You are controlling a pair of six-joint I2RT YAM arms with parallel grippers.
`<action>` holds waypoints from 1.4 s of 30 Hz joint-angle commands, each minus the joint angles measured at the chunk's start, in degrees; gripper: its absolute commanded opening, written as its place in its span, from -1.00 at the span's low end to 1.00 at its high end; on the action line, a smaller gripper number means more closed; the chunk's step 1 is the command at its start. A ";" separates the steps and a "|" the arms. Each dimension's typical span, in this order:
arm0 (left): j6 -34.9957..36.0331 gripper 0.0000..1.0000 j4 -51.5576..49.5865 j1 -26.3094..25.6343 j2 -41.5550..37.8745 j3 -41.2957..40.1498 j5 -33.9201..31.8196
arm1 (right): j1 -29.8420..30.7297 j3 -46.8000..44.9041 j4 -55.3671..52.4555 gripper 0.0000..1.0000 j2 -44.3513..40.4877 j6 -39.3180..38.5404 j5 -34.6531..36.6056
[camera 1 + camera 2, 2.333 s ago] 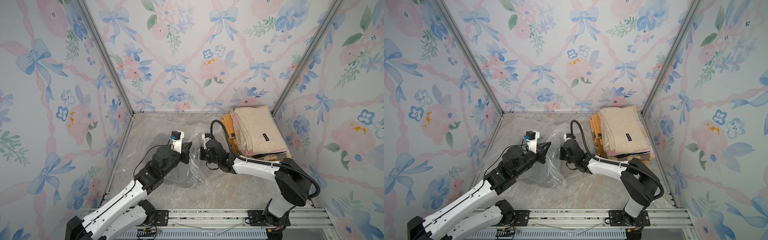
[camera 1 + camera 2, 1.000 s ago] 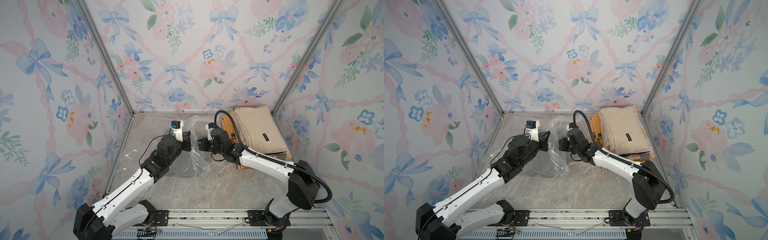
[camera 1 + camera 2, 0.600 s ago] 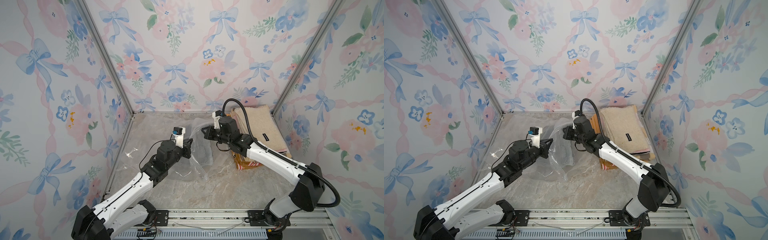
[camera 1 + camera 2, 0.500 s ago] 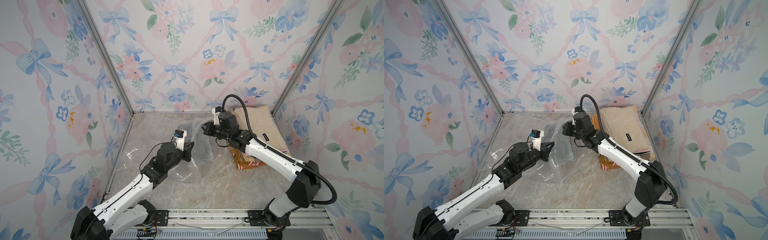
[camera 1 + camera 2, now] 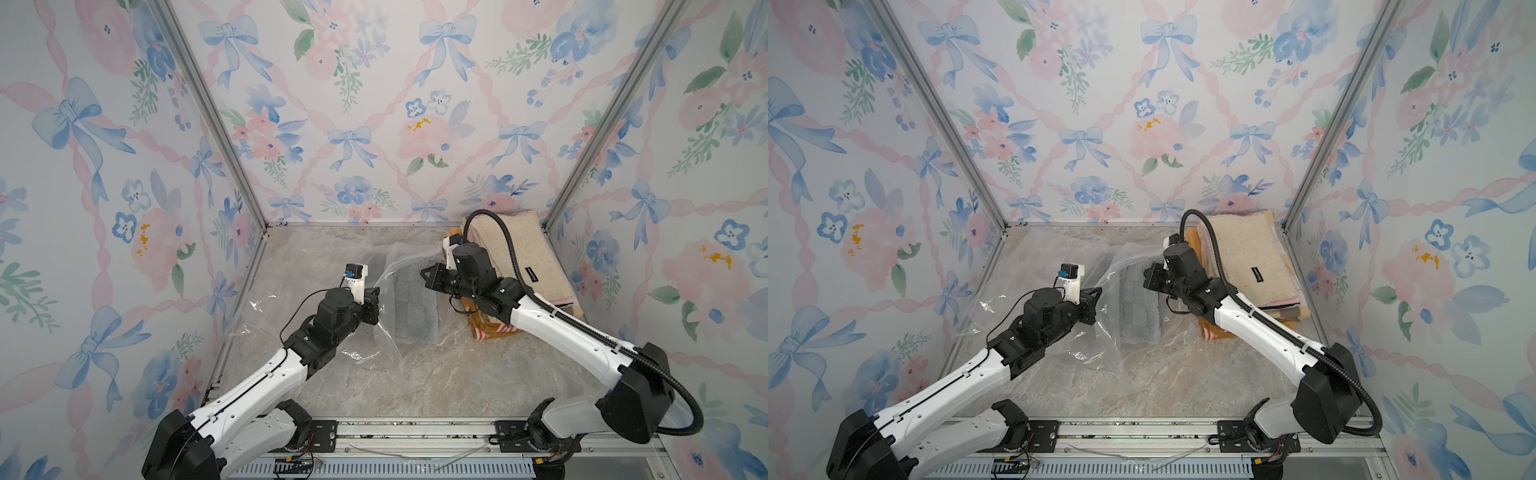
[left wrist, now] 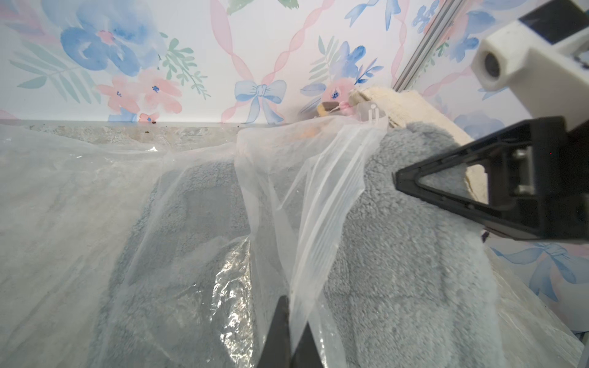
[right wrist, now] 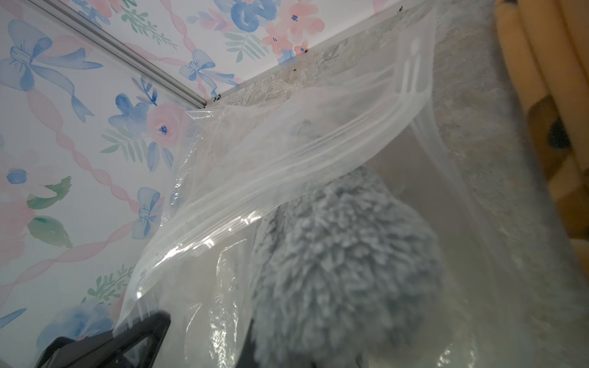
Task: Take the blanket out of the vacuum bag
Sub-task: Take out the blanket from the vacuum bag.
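left pincer (image 6: 291, 298) pinching the bag (image 5: 316, 270) mouth edge. right pincer (image 5: 427, 277) closed, probably on the grey blanket (image 5: 415, 309); view is blurry. Blanket lies front-to-back mid bench (image 5: 436, 386), between both arms, right arm nearer.

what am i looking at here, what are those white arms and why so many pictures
Those are two robot arms, the left arm and the right arm, working over a marble tabletop between flowered walls. Two pictures look down from above, side by side. The other two come from a camera on each arm's wrist. On the table lie a clear vacuum bag with a grey blanket partly inside, and a stack of folded blankets in the corner. The left tool is shut on the bag's open edge. The right tool is shut and seems to pinch the grey blanket.
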 commanded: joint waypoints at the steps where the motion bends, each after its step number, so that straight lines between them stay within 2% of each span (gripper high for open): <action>1: -0.29 -1.00 1.52 0.30 2.20 1.55 1.04 | -2.11 -5.48 7.07 -0.91 -1.33 0.59 -0.99; 5: 0.24 -1.00 1.91 0.33 3.21 1.51 1.41 | -2.95 -8.86 11.48 -0.75 -0.42 -1.55 -2.78; 9: 0.40 -1.00 1.62 0.35 2.29 1.23 1.92 | -3.58 -9.77 13.04 -0.33 1.38 -2.52 -4.00; 11: 1.30 -1.00 0.11 0.27 1.47 1.85 1.69 | -3.87 -11.16 13.41 -0.19 2.16 -2.32 -3.75; 15: 3.37 -1.00 -2.89 0.72 -0.98 2.25 -0.20 | -4.66 -15.71 17.23 0.05 3.61 -1.97 -4.22; 20: 2.69 -1.00 -3.04 1.73 -1.65 0.99 1.04 | -5.28 -19.11 19.35 0.28 3.69 -2.78 -4.10; 27: 1.96 -1.00 -1.89 1.75 -1.75 0.20 1.27 | -6.27 -23.01 16.13 0.37 -0.07 -2.70 -0.86; 32: 2.09 -1.00 -1.98 1.75 -1.24 0.40 1.70 | -6.80 -28.89 18.53 0.43 -4.71 0.46 -3.60; 38: 1.48 -1.00 -1.10 1.72 -0.67 0.28 2.43 | -4.72 -33.41 19.79 0.50 -9.86 4.92 -5.78; 42: 1.38 -1.00 -1.10 1.79 -0.76 0.40 2.76 | -3.39 -38.19 25.07 0.58 -11.55 9.88 -7.29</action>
